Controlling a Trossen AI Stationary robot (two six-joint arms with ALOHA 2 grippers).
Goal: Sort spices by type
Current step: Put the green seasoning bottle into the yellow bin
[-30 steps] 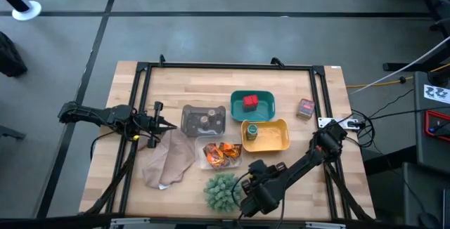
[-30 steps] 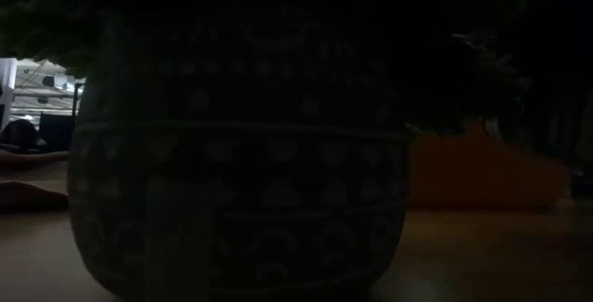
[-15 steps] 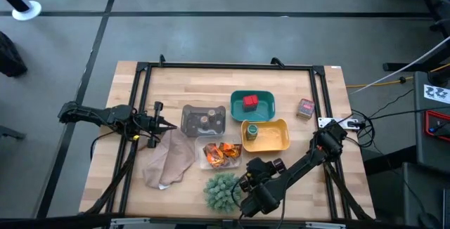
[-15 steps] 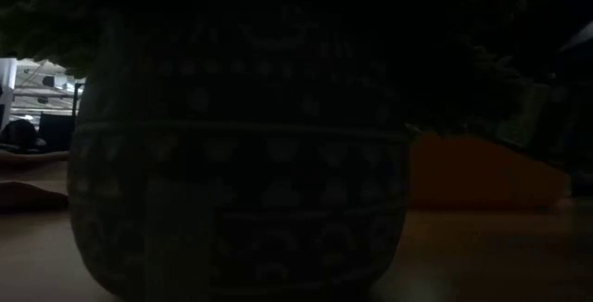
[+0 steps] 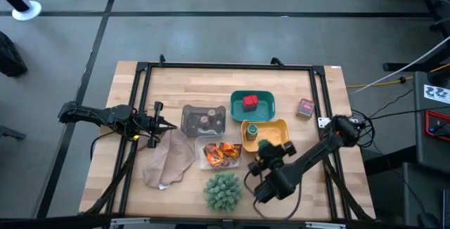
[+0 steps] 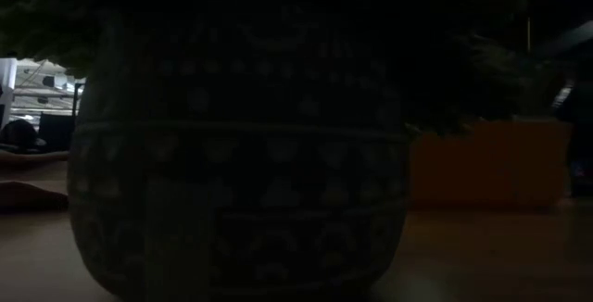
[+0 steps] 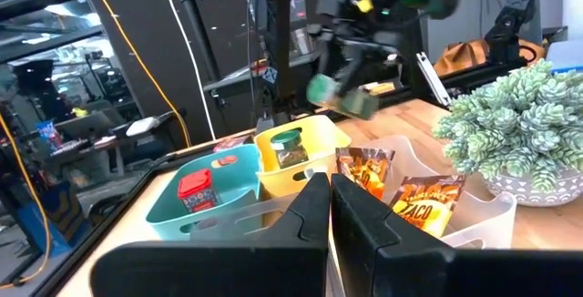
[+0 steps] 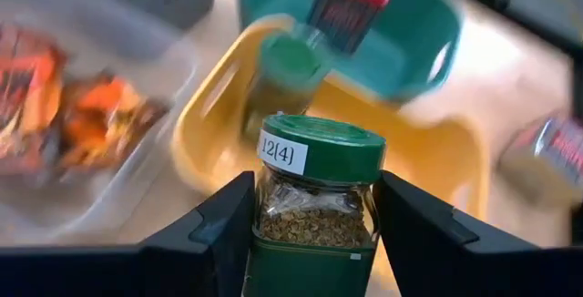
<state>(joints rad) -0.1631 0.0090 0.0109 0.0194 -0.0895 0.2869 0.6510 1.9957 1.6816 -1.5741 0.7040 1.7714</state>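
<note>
My right gripper (image 5: 266, 149) is shut on a green-lidded jar (image 8: 314, 197) just near of the yellow tray (image 5: 280, 142), where the other green jar (image 5: 251, 131) stands. The left wrist view shows that held jar (image 7: 344, 97) in the air above the trays. One red tub (image 5: 249, 102) sits in the teal tray (image 5: 266, 96); the second red tub (image 5: 304, 108) stands on the table to the right. Two orange sachets (image 5: 221, 154) lie in the clear tray. Two tiny jars (image 5: 207, 119) stand in the grey tray. My left gripper (image 5: 166, 125) waits shut, left of the grey tray. My right gripper pinches the green jar's glass body (image 8: 314, 220) between its two fingers (image 8: 219, 233), just under the lid (image 8: 321, 148). The jar is lifted clear of the table. It stands upright in the wrist view, with one finger on each side.
A spiky green plant ball (image 5: 223, 190) in a patterned pot (image 6: 241, 172) stands near the table's near edge, left of my right arm. A brownish cloth (image 5: 169, 160) lies near the left gripper. Black frame rails (image 5: 140, 102) run along the table's sides.
My right gripper has moved from beside the plant ball, away from the near edge, toward the yellow tray. The arm has swung with it. The left arm has kept still.
</note>
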